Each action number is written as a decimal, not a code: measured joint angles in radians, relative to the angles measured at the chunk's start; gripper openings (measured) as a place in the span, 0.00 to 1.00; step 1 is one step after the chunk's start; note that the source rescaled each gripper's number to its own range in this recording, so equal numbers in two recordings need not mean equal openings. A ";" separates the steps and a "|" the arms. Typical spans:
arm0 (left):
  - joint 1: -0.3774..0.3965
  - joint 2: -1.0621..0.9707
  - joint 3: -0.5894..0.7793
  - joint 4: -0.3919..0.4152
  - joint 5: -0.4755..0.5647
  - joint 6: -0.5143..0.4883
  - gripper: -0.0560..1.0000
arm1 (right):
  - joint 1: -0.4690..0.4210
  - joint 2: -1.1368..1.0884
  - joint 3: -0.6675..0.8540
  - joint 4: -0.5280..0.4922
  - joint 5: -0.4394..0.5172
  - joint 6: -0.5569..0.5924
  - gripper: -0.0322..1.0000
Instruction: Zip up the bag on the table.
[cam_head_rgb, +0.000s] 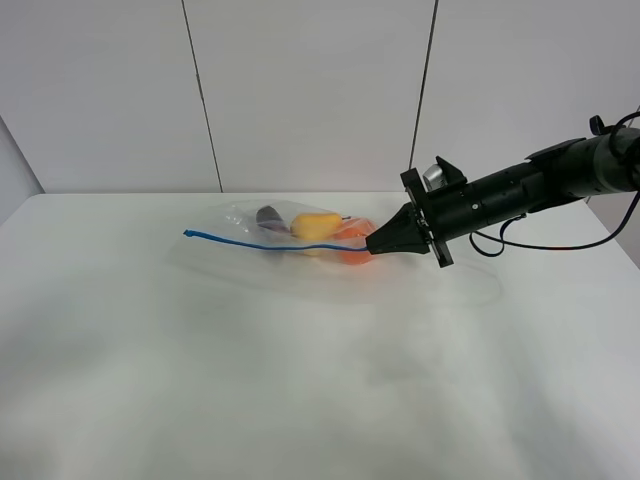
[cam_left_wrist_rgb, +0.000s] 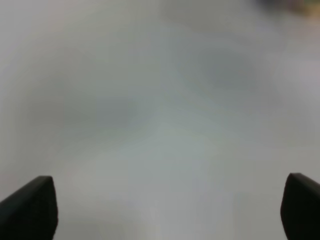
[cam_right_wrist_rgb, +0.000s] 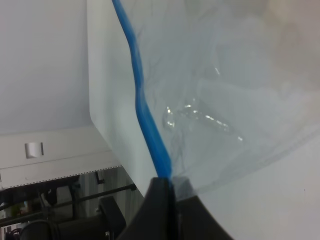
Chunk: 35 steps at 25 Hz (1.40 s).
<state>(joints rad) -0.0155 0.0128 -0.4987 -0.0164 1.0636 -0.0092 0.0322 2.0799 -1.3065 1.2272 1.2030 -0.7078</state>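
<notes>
The clear crinkly bag (cam_head_rgb: 300, 235) lies on the white table (cam_head_rgb: 200, 380), with yellow, orange and dark fruit showing through it. Its thin blue zip strip (cam_head_rgb: 260, 243) runs along the near edge from the left end to my right gripper (cam_head_rgb: 374, 246). That gripper is shut on the zip strip at its right end. In the right wrist view the strip (cam_right_wrist_rgb: 142, 100) runs straight into the closed black fingertips (cam_right_wrist_rgb: 159, 192). My left gripper (cam_left_wrist_rgb: 165, 210) shows only in its wrist view, open over bare blurred table; its two dark fingertips (cam_left_wrist_rgb: 32, 207) stand far apart.
A white panelled wall (cam_head_rgb: 300, 90) stands behind the table's far edge. The right arm (cam_head_rgb: 520, 190) reaches in from the right with a black cable hanging beneath it. In the right wrist view the table edge (cam_right_wrist_rgb: 100, 125) shows dark framework beyond it.
</notes>
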 joint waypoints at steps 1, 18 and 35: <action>0.000 -0.014 0.000 0.000 0.002 0.000 1.00 | 0.000 0.000 0.000 -0.001 0.001 0.000 0.03; 0.000 -0.016 0.000 0.000 0.007 0.000 1.00 | 0.000 0.000 -0.040 -0.282 -0.059 0.133 0.99; 0.000 -0.016 0.000 0.000 0.007 0.000 1.00 | -0.050 0.000 -0.472 -1.138 0.010 0.576 1.00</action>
<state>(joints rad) -0.0155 -0.0030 -0.4987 -0.0164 1.0708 -0.0092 -0.0174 2.0799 -1.7783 0.0889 1.2132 -0.1317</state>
